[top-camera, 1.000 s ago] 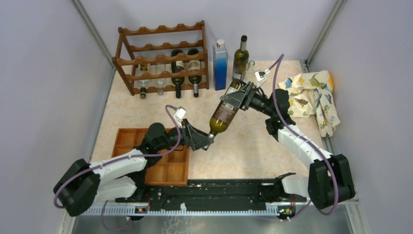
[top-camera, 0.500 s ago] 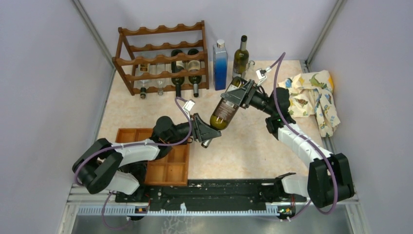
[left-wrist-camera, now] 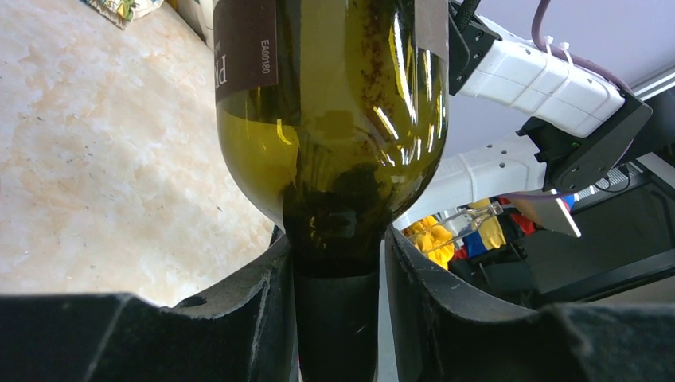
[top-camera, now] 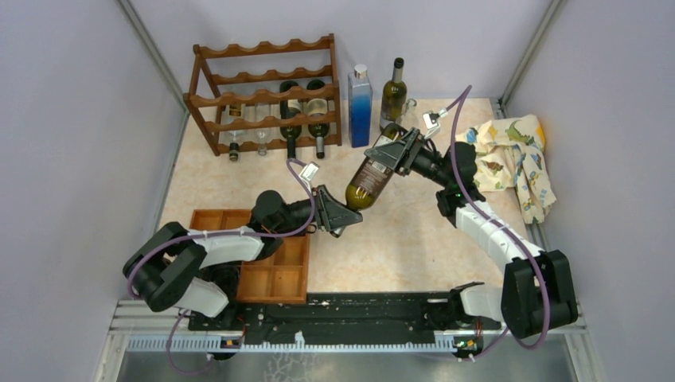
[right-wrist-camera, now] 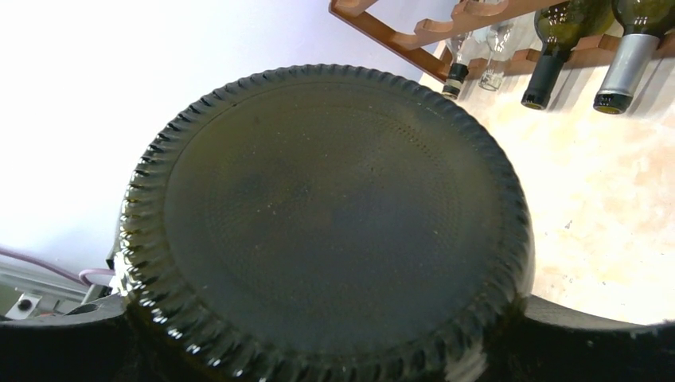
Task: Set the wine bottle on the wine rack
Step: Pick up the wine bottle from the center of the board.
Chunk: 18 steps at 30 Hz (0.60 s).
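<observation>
A dark green wine bottle (top-camera: 368, 177) with a brown label hangs tilted above the table's middle, its neck pointing down and to the left. My left gripper (top-camera: 341, 219) is closing on the neck, and a gap still shows between it and the right finger in the left wrist view (left-wrist-camera: 334, 247). At the bottle's other end, my right gripper (top-camera: 396, 151) is shut on the body near the base. That ribbed base (right-wrist-camera: 326, 215) fills the right wrist view. The reddish-brown wine rack (top-camera: 263, 95) stands at the back left with several bottles lying in its lower tiers, and its top rails hold nothing.
A blue square bottle (top-camera: 360, 103) and an upright green bottle (top-camera: 393, 91) stand right of the rack. A patterned cloth (top-camera: 509, 155) lies at the back right. A flat wooden compartment tray (top-camera: 271, 270) sits under the left arm near the front.
My left gripper has moved up to the bottle's neck and is closing on it. The bottle has shifted slightly up and to the right, with the right gripper still on it.
</observation>
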Each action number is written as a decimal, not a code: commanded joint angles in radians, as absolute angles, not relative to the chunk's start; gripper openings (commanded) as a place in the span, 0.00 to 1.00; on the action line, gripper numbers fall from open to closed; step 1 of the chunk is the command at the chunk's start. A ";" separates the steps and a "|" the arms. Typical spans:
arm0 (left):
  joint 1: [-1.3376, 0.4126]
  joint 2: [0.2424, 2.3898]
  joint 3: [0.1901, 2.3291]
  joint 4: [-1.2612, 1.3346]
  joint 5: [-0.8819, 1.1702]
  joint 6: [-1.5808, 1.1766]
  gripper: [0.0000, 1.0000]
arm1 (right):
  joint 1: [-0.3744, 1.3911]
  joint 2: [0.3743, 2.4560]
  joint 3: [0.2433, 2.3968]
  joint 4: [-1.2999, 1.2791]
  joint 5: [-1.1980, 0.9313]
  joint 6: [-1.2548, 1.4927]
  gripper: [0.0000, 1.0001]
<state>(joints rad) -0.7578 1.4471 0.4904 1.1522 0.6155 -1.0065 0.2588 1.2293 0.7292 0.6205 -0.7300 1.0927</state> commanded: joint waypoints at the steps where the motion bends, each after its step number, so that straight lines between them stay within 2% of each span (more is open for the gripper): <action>1: -0.768 1.456 0.505 1.191 0.640 -1.007 0.47 | 0.248 1.211 0.795 0.734 -0.706 1.105 0.00; 8: -0.769 1.447 0.522 1.124 0.628 -0.988 0.41 | 0.247 1.207 0.787 0.730 -0.702 1.094 0.00; 9: -0.769 1.442 0.526 1.109 0.626 -0.981 0.35 | 0.247 1.207 0.786 0.727 -0.699 1.092 0.00; 11: -0.769 1.436 0.536 1.063 0.615 -0.966 0.05 | 0.248 1.206 0.780 0.722 -0.694 1.087 0.00; 12: -0.769 1.432 0.539 1.039 0.607 -0.958 0.00 | 0.248 1.204 0.778 0.715 -0.692 1.086 0.00; 13: -0.769 1.426 0.541 1.028 0.603 -0.952 0.00 | 0.248 1.204 0.775 0.711 -0.692 1.083 0.01; 15: -0.769 1.417 0.523 1.051 0.592 -0.956 0.00 | 0.247 1.201 0.768 0.700 -0.693 1.075 0.14; 18: -0.766 1.412 0.484 1.191 0.571 -1.001 0.00 | 0.248 1.195 0.756 0.703 -0.703 1.065 0.41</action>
